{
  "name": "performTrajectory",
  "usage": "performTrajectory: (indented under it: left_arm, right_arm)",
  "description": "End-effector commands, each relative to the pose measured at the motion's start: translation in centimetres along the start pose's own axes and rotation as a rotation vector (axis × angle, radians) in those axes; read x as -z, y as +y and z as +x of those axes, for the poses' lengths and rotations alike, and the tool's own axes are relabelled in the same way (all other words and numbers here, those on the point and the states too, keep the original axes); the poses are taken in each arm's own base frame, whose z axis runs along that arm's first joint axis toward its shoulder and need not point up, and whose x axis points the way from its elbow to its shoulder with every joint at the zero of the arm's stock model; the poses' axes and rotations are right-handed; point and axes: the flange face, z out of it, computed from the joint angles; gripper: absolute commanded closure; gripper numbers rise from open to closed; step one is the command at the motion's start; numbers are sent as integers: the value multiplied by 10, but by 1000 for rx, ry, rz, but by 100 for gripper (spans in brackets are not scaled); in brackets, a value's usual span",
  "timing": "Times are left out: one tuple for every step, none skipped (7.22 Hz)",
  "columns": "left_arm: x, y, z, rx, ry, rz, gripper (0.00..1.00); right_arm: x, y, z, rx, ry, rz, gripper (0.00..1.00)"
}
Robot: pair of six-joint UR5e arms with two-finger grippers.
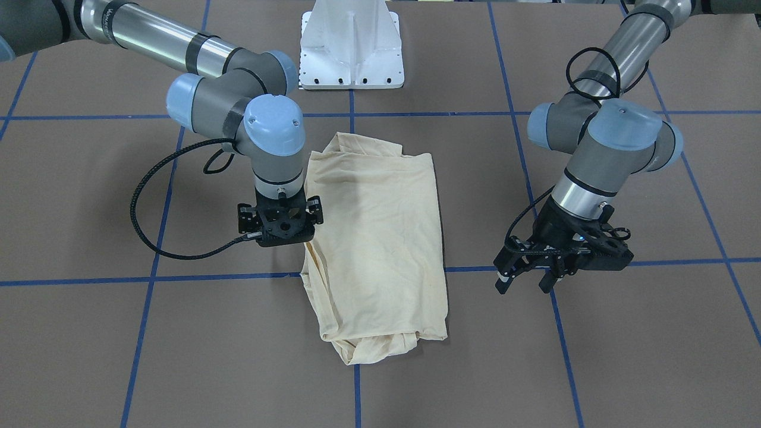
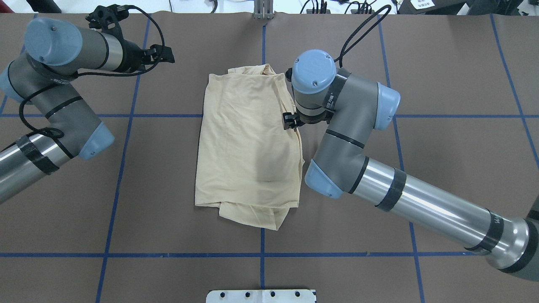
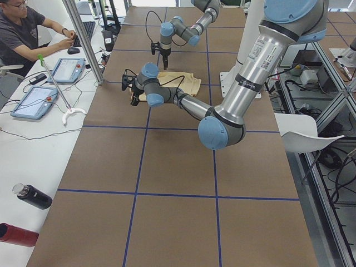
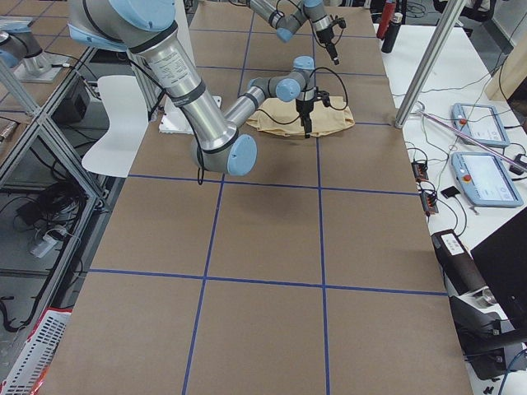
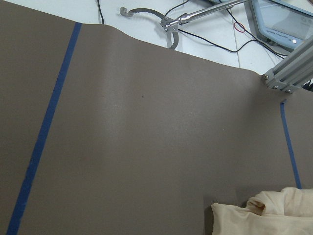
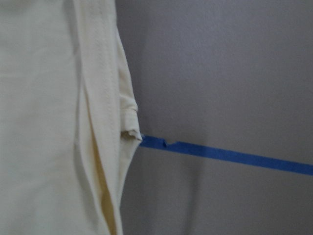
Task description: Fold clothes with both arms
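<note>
Left black gripper [image 1: 523, 284] hangs over brown blue-taped desk [image 1: 624, 356], fingers spread, grasping nothing, well apart from folded pale cream-yellow shirt [image 1: 380, 238] lying mid-desk. Right black gripper [image 1: 279, 229] points down at shirt's long edge; fingers open.

Over the cream shirt [image 4: 333, 122], the right end effector [image 4: 308, 128] points straight down.

We log a brown mat [image 1: 89, 356] gridded with blue tape [image 1: 208, 277]. On one edge of the mat stands a white pedestal [image 1: 352, 53]. Beside the mat: two tablets [image 3: 69, 69], a black bottle [image 3: 32, 196], a red bottle [image 3: 16, 235], a seated person [image 3: 25, 33].
</note>
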Motion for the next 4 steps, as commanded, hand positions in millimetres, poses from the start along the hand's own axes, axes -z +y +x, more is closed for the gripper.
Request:
performTrajectory:
  left_arm:
    - [0,-1,-2,2,-3,0,0]
    - [-4,0,-5,3,-10,-3,0]
    - [-4,1,-5,2,-11,-5,0]
    - [-6,1,-7,3,-14,-6,0]
  right_arm:
    - [-15,-39,-26,15,0,74,0]
    - [-46,-53,-32,24,2,78,0]
    - [-51,-55,-31,49,8,75,0]
    - [-51,-54,-32,55,8,74,0]
